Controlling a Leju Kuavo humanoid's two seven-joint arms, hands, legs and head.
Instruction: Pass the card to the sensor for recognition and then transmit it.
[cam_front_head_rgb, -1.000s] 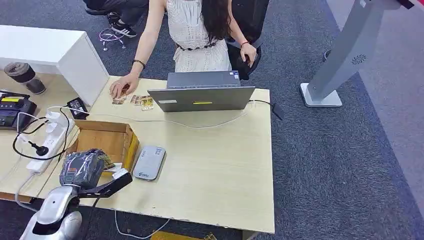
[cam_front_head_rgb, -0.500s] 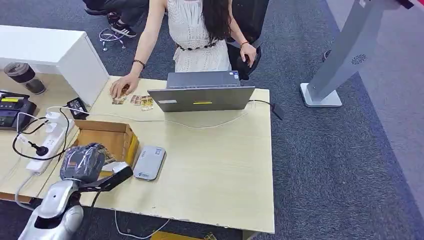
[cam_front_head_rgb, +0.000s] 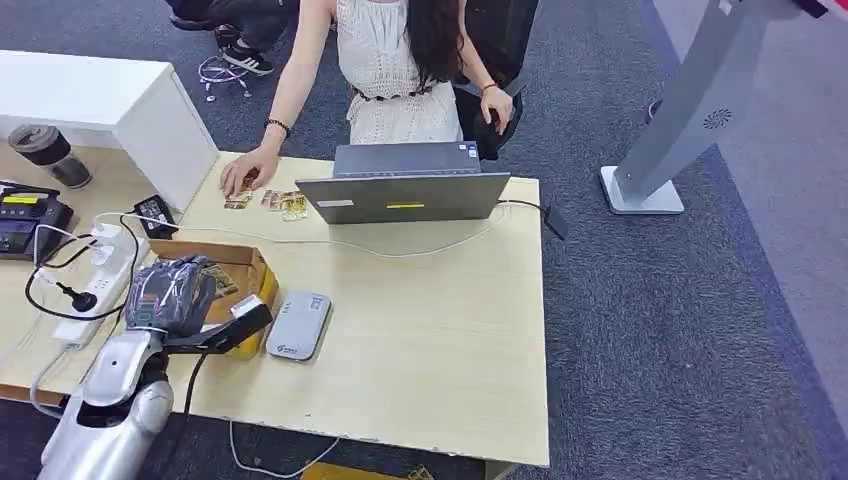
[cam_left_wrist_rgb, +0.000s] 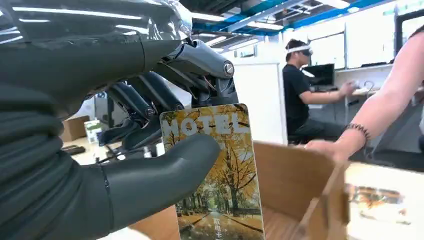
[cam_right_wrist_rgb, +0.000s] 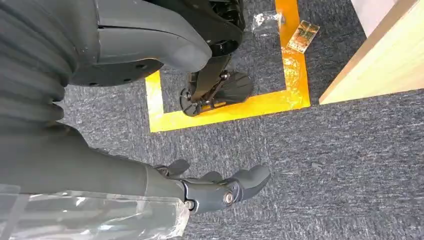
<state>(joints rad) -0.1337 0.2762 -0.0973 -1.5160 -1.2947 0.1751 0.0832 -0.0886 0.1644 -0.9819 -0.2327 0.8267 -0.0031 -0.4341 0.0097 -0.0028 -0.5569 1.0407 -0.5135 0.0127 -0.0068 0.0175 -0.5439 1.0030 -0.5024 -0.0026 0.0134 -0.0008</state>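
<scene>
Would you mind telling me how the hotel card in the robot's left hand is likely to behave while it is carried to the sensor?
The hotel card stands flat and straight in the left hand, so it is probably stiff. It looks thin, so likely light. Its printed face seems smooth, and the thumb pins only one edge, so it might slip or pivot if jolted.
</scene>
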